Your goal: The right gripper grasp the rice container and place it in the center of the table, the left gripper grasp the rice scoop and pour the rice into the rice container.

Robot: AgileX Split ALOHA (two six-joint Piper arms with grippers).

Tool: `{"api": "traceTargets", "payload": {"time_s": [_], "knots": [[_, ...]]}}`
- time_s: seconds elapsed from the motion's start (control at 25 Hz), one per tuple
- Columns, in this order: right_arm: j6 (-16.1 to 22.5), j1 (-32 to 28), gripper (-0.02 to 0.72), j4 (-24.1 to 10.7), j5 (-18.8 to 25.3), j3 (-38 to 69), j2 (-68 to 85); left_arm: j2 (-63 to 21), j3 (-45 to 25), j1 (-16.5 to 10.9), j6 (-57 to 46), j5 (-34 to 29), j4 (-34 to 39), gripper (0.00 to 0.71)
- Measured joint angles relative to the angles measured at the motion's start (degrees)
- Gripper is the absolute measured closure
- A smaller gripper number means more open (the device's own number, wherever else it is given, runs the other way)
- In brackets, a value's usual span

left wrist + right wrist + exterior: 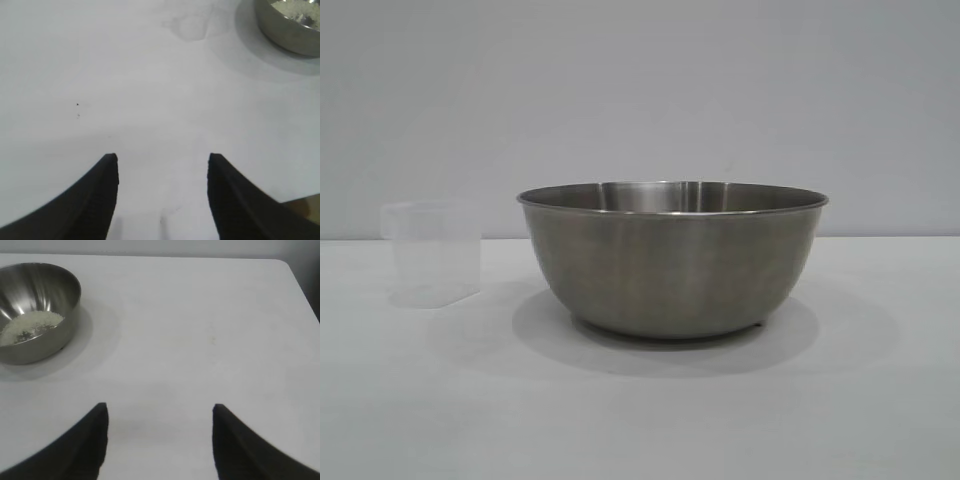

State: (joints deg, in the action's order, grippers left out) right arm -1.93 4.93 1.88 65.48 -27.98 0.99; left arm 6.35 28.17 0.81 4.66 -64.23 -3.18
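Observation:
The steel rice container (672,258) stands upright in the middle of the white table (640,420). The clear plastic rice scoop (430,254) stands upright to its left, apart from it. Pale rice (31,326) lies in the bottom of the rice container (36,310). My left gripper (163,158) is open over bare table with nothing between its fingers; the rice container (287,27) and the faint rice scoop (189,26) lie well ahead of it. My right gripper (159,407) is open too, empty, away from the bowl. Neither arm shows in the exterior view.
The table's far edge and rounded corner (282,262) show in the right wrist view. A plain grey wall (640,90) stands behind the table. Bare tabletop (200,335) lies between the right gripper and the bowl.

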Motion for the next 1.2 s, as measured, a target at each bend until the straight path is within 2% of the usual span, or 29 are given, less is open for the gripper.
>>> {"api": "traceTargets", "payload": {"time_s": [0.16, 0.32, 0.52, 0.8, 1.2], "knots": [[0.00, 0.00, 0.318, 0.00, 0.00, 0.00, 0.00, -1.33, 0.00, -4.40, 0.00, 0.00, 0.00, 0.368], [0.00, 0.00, 0.318, 0.00, 0.00, 0.00, 0.00, -5.75, 0.00, -5.09, 0.00, 0.00, 0.12, 0.368], [0.00, 0.00, 0.318, 0.00, 0.00, 0.00, 0.00, -7.30, 0.00, -5.09, 0.00, 0.00, 0.12, 0.368], [0.00, 0.00, 0.318, 0.00, 0.00, 0.00, 0.00, -7.34, 0.00, -2.33, 0.00, 0.00, 0.12, 0.368], [0.00, 1.79, 0.318, 0.00, 0.00, 0.00, 0.00, -7.34, 0.00, -2.24, 0.00, 0.00, 0.02, 0.368]]}}
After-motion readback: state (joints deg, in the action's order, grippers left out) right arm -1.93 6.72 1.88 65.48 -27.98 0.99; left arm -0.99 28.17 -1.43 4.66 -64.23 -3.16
